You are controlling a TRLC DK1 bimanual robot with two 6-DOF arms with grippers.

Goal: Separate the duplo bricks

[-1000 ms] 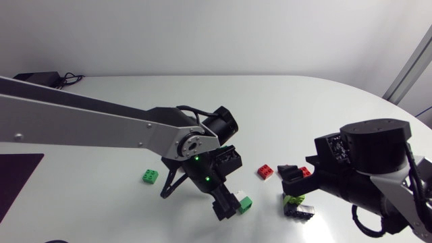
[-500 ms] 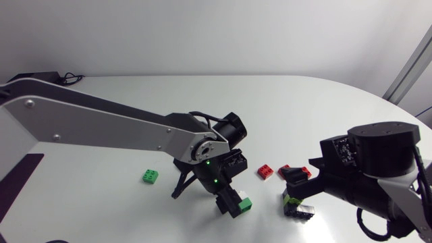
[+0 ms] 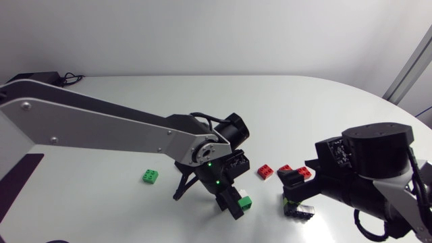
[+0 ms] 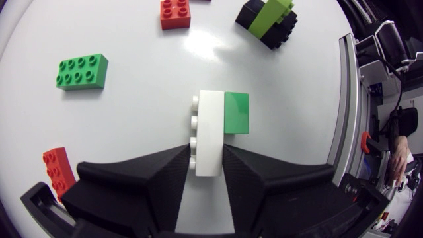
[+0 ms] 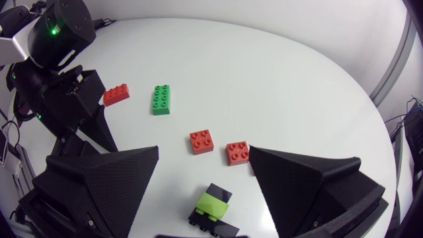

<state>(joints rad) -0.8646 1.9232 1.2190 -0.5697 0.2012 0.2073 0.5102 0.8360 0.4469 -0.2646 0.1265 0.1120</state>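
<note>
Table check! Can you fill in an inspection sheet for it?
Surface: smooth white table top.
Job's things: white plastic brick joined to green plastic brick; lime brick on black brick; flat green brick; three red square bricks; red oblong brick.
Clutter: dark flat sheet at the left edge.
Grippers: left gripper shut on white plastic brick; right gripper open above lime brick.
Cables: black cable, far left corner.
Surroundings: white wall and grey post behind the table; a person's hand off to the side.

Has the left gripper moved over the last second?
Yes: the left gripper has shifted slightly rightward in the head view, away from the lone green brick.
</note>
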